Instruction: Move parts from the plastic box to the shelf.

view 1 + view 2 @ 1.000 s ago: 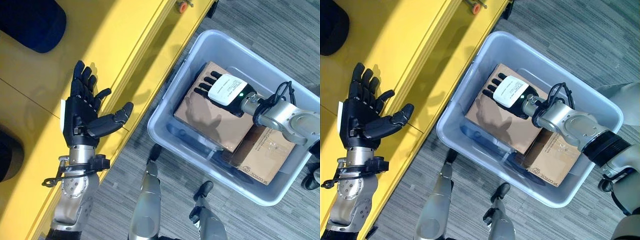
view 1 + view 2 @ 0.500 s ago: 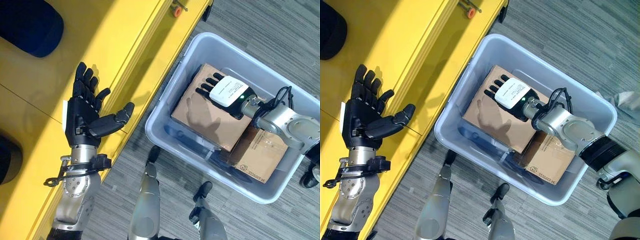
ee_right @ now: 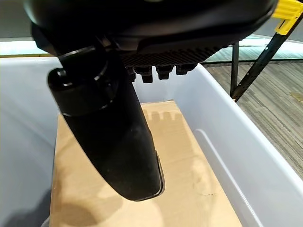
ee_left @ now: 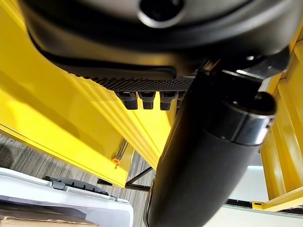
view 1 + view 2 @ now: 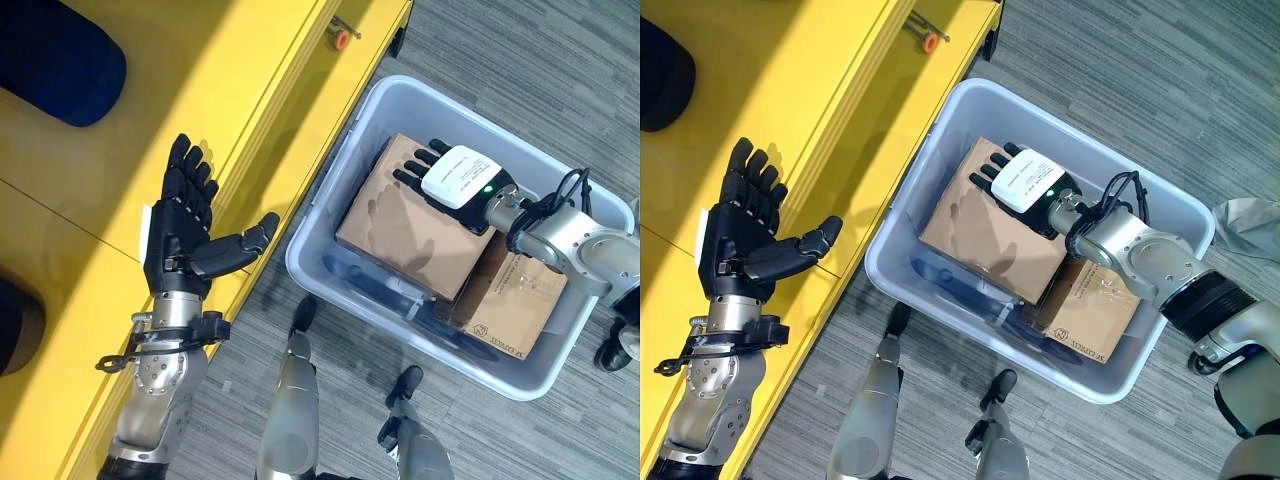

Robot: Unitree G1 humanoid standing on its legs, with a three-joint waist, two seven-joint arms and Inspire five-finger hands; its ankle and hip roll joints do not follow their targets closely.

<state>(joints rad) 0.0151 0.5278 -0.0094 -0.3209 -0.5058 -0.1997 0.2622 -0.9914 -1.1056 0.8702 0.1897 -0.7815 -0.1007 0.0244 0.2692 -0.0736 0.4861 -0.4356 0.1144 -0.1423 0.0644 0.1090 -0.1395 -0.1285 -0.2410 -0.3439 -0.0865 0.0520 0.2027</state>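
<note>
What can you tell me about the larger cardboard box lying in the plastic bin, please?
The larger cardboard box is plain brown and flat-topped, with no visible tape. It lies tilted inside the grey plastic bin, on the side nearer the yellow shelf, its far edge overlapping a smaller printed carton. Dark items lie in the bin beside and below it. The right hand is spread over its upper corner with fingers straight; whether they touch it I cannot tell.
</note>
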